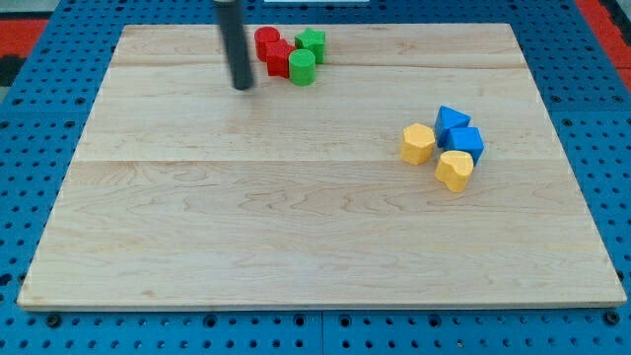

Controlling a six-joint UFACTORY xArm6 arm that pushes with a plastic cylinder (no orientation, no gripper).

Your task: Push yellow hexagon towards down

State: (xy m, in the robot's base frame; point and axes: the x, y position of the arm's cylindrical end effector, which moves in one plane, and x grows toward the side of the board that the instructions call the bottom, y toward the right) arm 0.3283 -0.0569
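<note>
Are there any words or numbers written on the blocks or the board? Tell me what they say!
None: no words, numbers, labels or signs show anywhere in the camera view.
Board: plain wood, no print.
Yellow hexagon, other yellow block, two blue blocks, red blocks, green blocks: plain coloured faces.
My tip, left of the red blocks: plain dark rod.

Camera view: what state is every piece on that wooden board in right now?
My tip: touching nothing, left of the red blocks.
Yellow hexagon: flat, beside the blue blocks.
Other yellow block: below the blue blocks.
Blue blocks: paired.
Red blocks, green blocks: clustered.
</note>
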